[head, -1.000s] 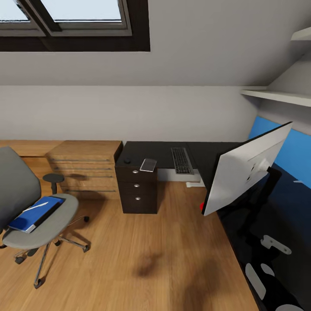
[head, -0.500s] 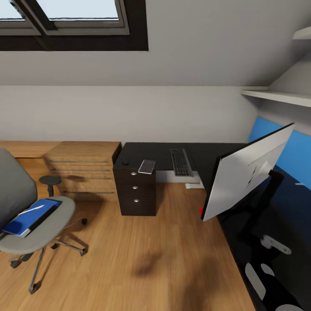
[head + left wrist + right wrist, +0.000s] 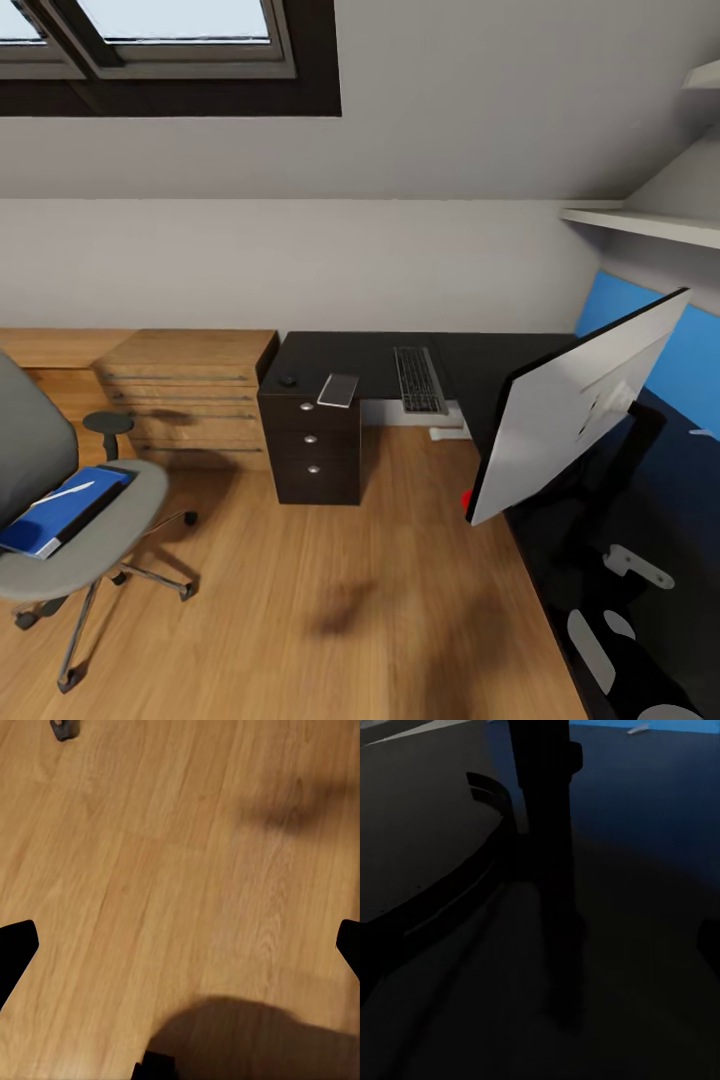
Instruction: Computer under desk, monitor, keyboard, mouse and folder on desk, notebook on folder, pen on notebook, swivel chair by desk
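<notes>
The black-topped desk (image 3: 385, 352) runs along the far wall and down the right side. On it stand the monitor (image 3: 575, 405), turned at an angle, and its stand (image 3: 547, 832). Further back lie the keyboard (image 3: 418, 380), a flat silver notebook (image 3: 338, 390) and a small black mouse (image 3: 289, 380). A thin white stick (image 3: 700, 433), perhaps the pen, lies by the blue back panel (image 3: 660, 765). The blue folder (image 3: 55, 508) rests on the swivel chair (image 3: 95, 525) at the left. My left gripper (image 3: 180, 952) hangs open over the wooden floor. My right gripper (image 3: 540, 952) is open over the dark desk top beside the stand. The computer is out of view.
A light wooden drawer unit (image 3: 190, 395) stands against the wall, left of the desk's black drawers (image 3: 312, 445). Open wooden floor (image 3: 330, 600) lies between the chair and the desk. White shelves (image 3: 640, 222) hang above the desk at the right.
The whole view has shifted: the chair slides toward the left edge, and the monitor drifts slightly right. Nothing has moved on its own.
</notes>
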You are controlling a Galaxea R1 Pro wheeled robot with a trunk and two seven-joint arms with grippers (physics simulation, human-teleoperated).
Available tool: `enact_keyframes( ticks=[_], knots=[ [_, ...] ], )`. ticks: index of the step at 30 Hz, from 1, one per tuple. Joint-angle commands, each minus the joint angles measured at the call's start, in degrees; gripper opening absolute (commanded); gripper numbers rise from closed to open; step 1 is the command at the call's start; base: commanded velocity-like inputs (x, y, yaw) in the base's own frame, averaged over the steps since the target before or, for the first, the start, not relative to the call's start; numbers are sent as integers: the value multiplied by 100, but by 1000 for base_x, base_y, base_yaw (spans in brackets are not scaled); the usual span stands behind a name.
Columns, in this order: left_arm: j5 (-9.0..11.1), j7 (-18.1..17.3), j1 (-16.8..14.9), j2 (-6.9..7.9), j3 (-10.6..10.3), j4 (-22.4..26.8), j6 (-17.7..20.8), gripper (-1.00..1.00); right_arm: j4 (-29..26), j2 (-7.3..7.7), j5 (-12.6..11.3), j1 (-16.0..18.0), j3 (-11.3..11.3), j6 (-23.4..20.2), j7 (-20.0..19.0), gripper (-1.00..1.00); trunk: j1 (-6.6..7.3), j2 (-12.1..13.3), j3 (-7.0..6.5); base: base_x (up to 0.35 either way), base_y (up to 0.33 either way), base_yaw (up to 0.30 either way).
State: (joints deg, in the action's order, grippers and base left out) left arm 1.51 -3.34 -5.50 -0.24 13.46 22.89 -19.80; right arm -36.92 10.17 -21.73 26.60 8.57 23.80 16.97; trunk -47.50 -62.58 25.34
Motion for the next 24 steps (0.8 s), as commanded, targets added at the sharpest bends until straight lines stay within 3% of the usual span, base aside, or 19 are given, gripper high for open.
enact_keyframes(
  ticks=[1, 8, 24],
  knots=[
    [16, -35, -4, -3, 25, -4, -14, 100, 1, 2, -51, 3, -13, 28, 0, 100, -2, -3, 6, 192, -2, 0],
    [16, -35, -4, -2, 25, -4, -15, 100, 1, 2, -51, 3, -13, 28, 0, 100, -2, -3, 6, 171, -1, 0],
    [16, -35, -4, -2, 25, -4, -15, 100, 8, 2, -51, 3, -13, 26, 0, 100, -2, -3, 6, 18, 0, 0]
  ],
)
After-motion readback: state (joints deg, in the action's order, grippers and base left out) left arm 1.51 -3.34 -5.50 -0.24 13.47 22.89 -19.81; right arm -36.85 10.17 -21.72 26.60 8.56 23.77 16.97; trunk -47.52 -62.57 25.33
